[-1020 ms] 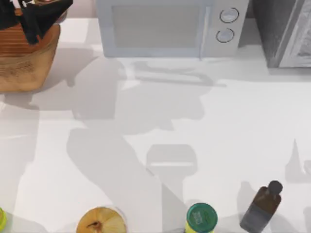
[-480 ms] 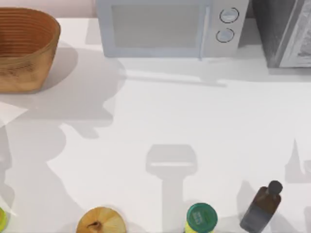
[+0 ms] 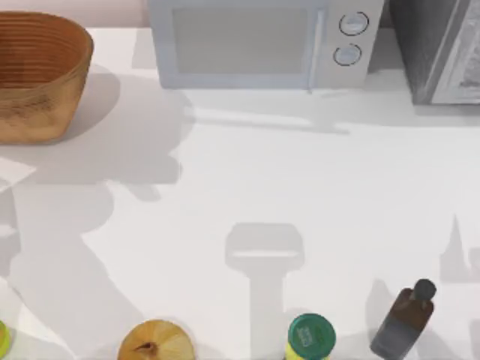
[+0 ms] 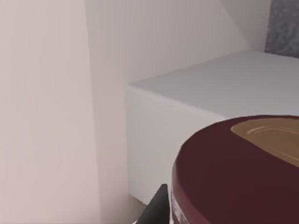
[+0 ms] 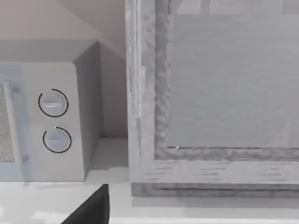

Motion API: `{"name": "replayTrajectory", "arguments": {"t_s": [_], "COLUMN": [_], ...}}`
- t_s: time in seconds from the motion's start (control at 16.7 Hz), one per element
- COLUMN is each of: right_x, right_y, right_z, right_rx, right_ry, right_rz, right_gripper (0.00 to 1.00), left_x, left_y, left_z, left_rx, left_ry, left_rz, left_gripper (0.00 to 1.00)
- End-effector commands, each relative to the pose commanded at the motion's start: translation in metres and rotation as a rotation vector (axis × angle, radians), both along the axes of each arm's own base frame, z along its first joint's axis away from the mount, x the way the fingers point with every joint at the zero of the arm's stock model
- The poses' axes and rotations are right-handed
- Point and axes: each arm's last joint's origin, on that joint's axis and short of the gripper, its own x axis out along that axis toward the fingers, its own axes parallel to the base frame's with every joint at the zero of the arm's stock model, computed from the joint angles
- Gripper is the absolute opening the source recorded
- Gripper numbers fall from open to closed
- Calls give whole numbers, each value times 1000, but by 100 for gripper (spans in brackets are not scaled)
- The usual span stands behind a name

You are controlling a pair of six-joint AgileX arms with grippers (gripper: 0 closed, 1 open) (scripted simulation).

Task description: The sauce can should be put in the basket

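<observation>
The sauce can (image 4: 233,172) sits very close in the left wrist view, showing its dark maroon top and an orange-brown patch. One dark finger (image 4: 154,207) of my left gripper (image 4: 205,212) lies against the can's side, so the gripper is shut on it, with the microwave's white top behind. The basket (image 3: 45,105), woven and orange-brown, stands at the table's far left back corner; the ribbed inside that I can see holds nothing. My right gripper (image 5: 91,210) shows as a dark edge facing the microwave's dials and a grey cabinet.
A white microwave (image 3: 255,41) stands at the back centre, a grey cabinet (image 3: 442,45) at the back right. Along the front edge are an onion (image 3: 155,341), a green-lidded jar (image 3: 310,336) and a dark bottle (image 3: 405,319).
One second ago my left arm hung over the basket. It has since left the top view, and its shadow has slid toward the table's left front.
</observation>
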Motion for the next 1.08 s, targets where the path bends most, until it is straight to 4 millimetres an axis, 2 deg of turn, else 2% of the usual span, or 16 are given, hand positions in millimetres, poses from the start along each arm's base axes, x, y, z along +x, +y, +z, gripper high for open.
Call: {"name": "replayTrajectory", "arguments": {"t_s": [0.24, 0.48, 1.08], "right_x": [0, 0, 0], "right_y": [0, 0, 0], "right_z": [0, 0, 0], "right_rx": [0, 0, 0], "right_ry": [0, 0, 0], "right_rz": [0, 0, 0], "right_gripper": [100, 100, 100], "left_x": [23, 24, 24], "left_y": [-25, -27, -27], "left_z": [-12, -13, -13], "left_rx": [0, -1, -1], "left_ry": [-1, -1, -1], "left_rz": [2, 2, 2], "left_gripper": [0, 0, 75]}}
